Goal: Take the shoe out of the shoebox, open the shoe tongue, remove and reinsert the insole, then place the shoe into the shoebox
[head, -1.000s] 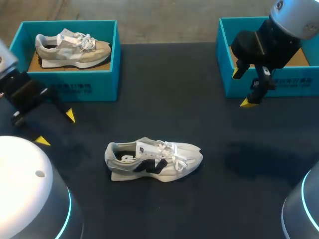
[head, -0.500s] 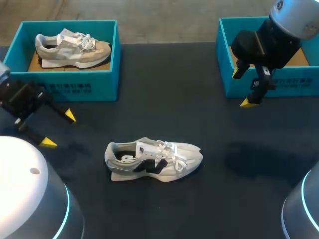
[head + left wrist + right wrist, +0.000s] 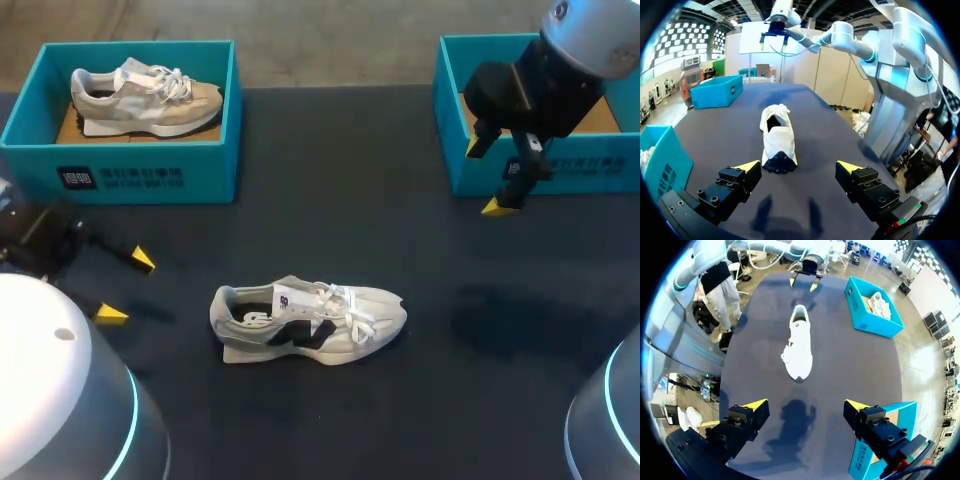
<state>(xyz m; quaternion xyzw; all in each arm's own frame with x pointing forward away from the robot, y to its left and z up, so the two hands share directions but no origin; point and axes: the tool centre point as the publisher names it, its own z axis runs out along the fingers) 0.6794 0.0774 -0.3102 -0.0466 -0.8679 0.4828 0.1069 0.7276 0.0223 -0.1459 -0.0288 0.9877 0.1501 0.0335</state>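
Note:
A pale grey and white shoe [image 3: 308, 322] with a black side mark lies on its sole in the middle of the dark table, toe to the right. My left gripper [image 3: 127, 286] is open, low over the table to the left of the heel; in the left wrist view the shoe [image 3: 777, 141] lies ahead of my open left gripper [image 3: 798, 167], heel toward it. My right gripper [image 3: 487, 176] hangs open above the front wall of the right teal shoebox [image 3: 560, 165]. In the right wrist view the shoe [image 3: 799, 347] lies far ahead of my right gripper [image 3: 807, 407].
A second teal shoebox [image 3: 135, 172] at the back left holds another grey shoe [image 3: 145, 98]. The right shoebox's cardboard floor shows behind my right arm.
My left gripper has dropped lower and moved toward the table's front, closer to the shoe's heel level. The right arm and the shoe have not moved.

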